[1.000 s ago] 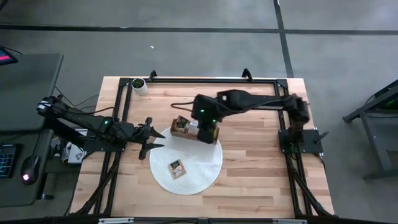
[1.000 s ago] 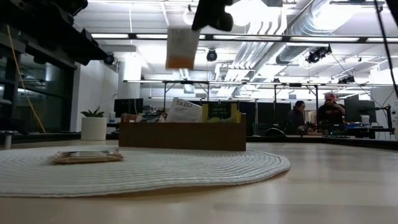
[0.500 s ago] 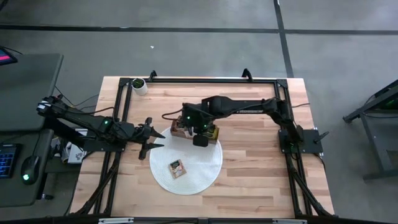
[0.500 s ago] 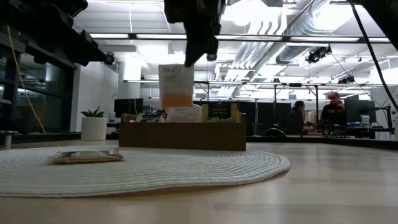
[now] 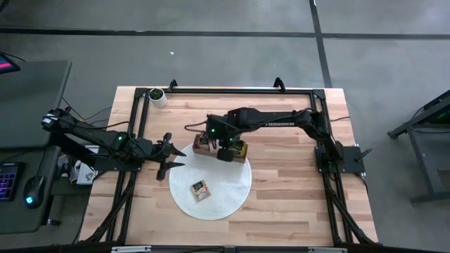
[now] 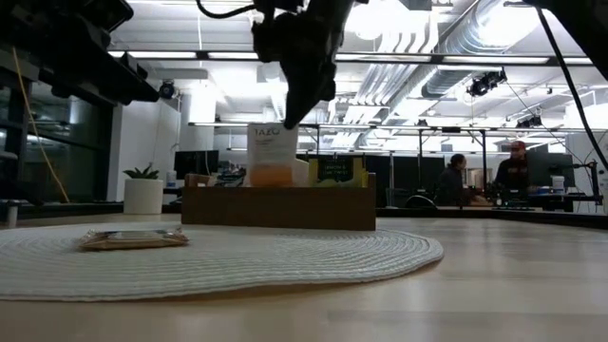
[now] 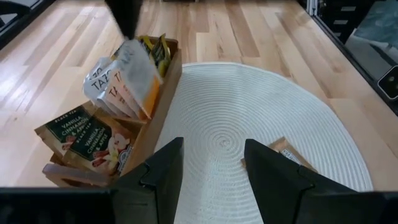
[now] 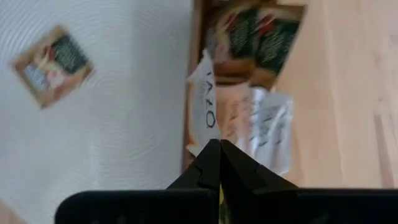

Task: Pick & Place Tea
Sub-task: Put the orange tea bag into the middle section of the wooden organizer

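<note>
Tabletop (image 5: pixel 295 190): pale wood planks, smooth, framed by black rails.

Mat (image 5: pixel 228 197): round, white, woven in concentric ribs.

Tray (image 6: pixel 278 207): brown wood, three compartments, at the mat's far edge, holding several upright tea packets.

Right pincer (image 6: pixel 290 112): above the tray, closed on the top edge of a white-and-orange tea packet (image 6: pixel 272 154), which hangs with its lower end at the tray; whether it touches is unclear.

Left pincer (image 5: pixel 167 155): hovering at the mat's left rim, fingers spread, empty.

Loose packet (image 5: pixel 201 188): flat on the mat.

Handling, judged: packets light, thin, flexible, likely slick; pinch an edge.
</note>
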Robot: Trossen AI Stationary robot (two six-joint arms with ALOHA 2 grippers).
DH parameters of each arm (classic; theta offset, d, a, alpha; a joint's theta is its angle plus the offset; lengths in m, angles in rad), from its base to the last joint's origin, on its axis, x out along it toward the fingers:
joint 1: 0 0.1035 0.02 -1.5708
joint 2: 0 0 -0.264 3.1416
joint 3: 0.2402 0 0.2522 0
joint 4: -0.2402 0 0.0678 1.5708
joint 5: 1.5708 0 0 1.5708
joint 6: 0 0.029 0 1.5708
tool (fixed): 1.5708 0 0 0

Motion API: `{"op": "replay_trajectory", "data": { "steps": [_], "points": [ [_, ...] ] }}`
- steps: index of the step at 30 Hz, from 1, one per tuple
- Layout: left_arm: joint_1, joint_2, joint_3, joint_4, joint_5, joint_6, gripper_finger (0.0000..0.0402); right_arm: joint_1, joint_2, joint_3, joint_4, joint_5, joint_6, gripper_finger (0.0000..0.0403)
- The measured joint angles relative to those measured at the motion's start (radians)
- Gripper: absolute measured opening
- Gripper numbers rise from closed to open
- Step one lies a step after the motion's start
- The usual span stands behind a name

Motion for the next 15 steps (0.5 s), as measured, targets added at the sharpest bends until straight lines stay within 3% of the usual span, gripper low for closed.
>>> {"op": "replay_trajectory", "data": {
  "steps": [15],
  "points": [
    [0.000, 0.000, 0.000, -0.004, 0.007, -0.001, 0.0169, -0.029, 0.008, -0.015, -0.015, -0.023, 0.024, 0.0000]
  ]
}}
